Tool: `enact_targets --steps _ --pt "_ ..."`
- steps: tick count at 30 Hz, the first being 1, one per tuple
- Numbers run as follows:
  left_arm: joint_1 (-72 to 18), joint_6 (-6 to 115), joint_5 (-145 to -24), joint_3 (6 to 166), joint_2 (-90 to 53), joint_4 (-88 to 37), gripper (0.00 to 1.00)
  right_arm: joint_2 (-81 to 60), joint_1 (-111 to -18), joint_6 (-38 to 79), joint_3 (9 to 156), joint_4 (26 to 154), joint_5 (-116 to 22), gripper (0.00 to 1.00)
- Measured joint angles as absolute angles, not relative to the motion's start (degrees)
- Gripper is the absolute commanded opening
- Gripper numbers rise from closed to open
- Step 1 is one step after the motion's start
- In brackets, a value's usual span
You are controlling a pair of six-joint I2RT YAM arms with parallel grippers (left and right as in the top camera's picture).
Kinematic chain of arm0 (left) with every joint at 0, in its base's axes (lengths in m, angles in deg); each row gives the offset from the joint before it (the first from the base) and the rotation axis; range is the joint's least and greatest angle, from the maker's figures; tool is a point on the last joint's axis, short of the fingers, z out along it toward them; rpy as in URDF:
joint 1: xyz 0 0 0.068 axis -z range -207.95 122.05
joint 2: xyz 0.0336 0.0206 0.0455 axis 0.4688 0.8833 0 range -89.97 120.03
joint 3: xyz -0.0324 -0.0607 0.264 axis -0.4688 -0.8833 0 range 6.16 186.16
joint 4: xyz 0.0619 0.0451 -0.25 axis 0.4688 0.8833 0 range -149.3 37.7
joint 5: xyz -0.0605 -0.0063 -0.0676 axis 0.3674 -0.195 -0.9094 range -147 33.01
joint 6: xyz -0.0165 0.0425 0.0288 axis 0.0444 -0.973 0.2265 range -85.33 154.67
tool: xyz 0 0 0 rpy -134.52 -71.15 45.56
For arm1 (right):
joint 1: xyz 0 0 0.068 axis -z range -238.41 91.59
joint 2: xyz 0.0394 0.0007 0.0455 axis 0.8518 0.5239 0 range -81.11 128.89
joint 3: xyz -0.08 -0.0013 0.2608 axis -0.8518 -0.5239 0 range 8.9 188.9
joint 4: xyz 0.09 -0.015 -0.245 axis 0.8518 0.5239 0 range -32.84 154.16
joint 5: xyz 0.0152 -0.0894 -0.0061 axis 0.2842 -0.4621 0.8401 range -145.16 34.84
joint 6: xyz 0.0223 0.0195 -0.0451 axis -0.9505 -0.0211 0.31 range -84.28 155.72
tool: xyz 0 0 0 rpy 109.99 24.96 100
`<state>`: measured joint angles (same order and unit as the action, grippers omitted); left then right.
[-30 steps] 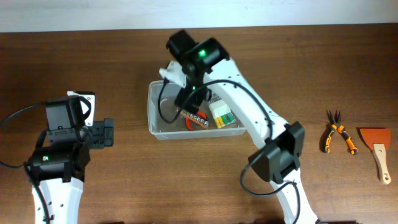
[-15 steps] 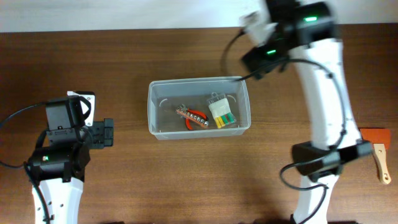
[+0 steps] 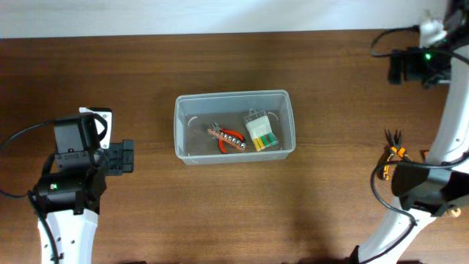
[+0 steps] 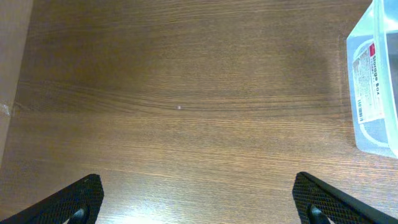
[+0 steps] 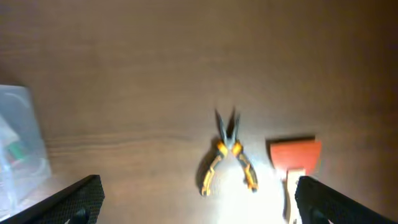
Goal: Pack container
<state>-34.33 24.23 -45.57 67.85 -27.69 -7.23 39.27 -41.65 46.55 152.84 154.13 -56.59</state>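
The container (image 3: 194,136), a clear plastic bin, sits mid-table. Inside lie a red-handled tool (image 3: 229,139) and a small clear box (image 3: 261,133) with yellow and green pieces. My right gripper (image 3: 394,67) hovers high at the back right, far from the bin, open and empty. In the right wrist view its fingers (image 5: 78,202) frame orange-handled pliers (image 5: 227,155) and an orange scraper (image 5: 293,154) on the table below; the container's corner (image 5: 18,149) shows at left. My left gripper (image 3: 126,157) rests open left of the bin, whose wall (image 4: 373,81) shows in its wrist view.
Pliers (image 3: 396,155) lie on the wood at the right, partly under my right arm (image 3: 429,187), which covers the scraper from overhead. A pale wall strip (image 3: 220,15) runs along the table's back edge.
My right arm has swung from over the container to the table's back right corner, jaws open throughout. The left arm has not moved.
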Motion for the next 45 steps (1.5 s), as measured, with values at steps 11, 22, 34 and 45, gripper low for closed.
enact_targets --steps 11,22,34,45 --pt "-34.33 24.23 -45.57 67.85 -27.64 -7.21 0.99 39.27 -37.06 28.26 130.33 150.08 -58.2 0.99" --pt "-34.33 24.23 -45.57 67.85 -27.64 -7.69 0.99 39.27 -32.71 26.58 110.35 140.64 -58.05 0.99" --pt "-34.33 24.23 -45.57 67.85 -27.6 -7.73 0.99 39.18 -32.5 28.17 97.15 126.19 -57.22 0.99" --pt "-34.33 24.23 -45.57 67.85 -27.6 -7.71 0.99 37.43 -32.87 30.36 89.35 117.17 -56.32 0.99"
